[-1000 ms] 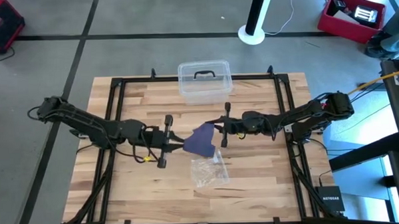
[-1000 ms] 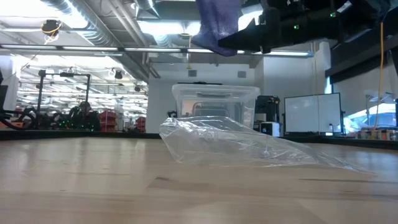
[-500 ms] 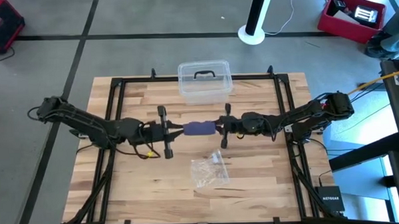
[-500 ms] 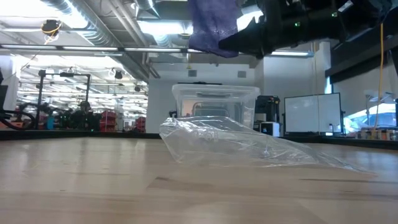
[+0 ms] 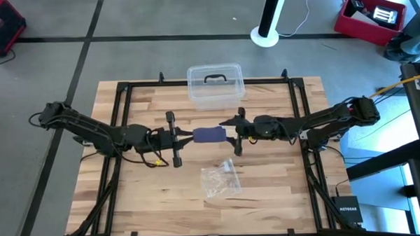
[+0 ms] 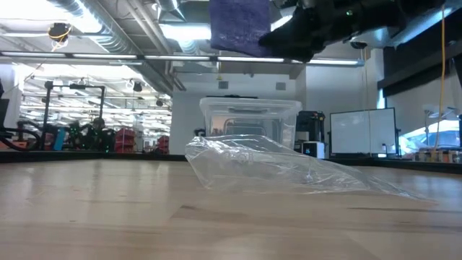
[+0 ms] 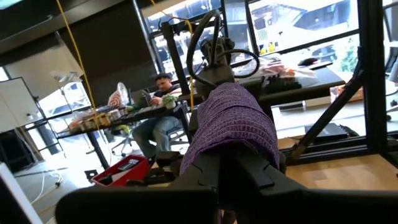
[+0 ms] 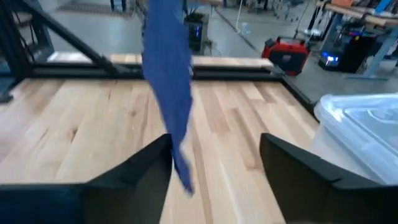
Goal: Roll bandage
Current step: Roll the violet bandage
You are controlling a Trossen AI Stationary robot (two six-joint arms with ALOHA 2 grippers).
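The dark blue-purple soft fabric bandage (image 5: 209, 135) hangs above the bench's (image 5: 269, 193) middle, clamped in the left gripper's (image 5: 185, 138) jaws, probably so it can be wound in mid-air, while the right gripper (image 5: 233, 134), just beside its right end, has its jaws apart, apparently for a fresh grip.

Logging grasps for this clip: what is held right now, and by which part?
The left gripper holds the bandage by its left end, up off the table; the right gripper is open beside its other end.

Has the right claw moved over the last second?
Hardly. The right claw opened its jaws but stayed beside the dark purple fabric bandage, judged against the clear plastic box.
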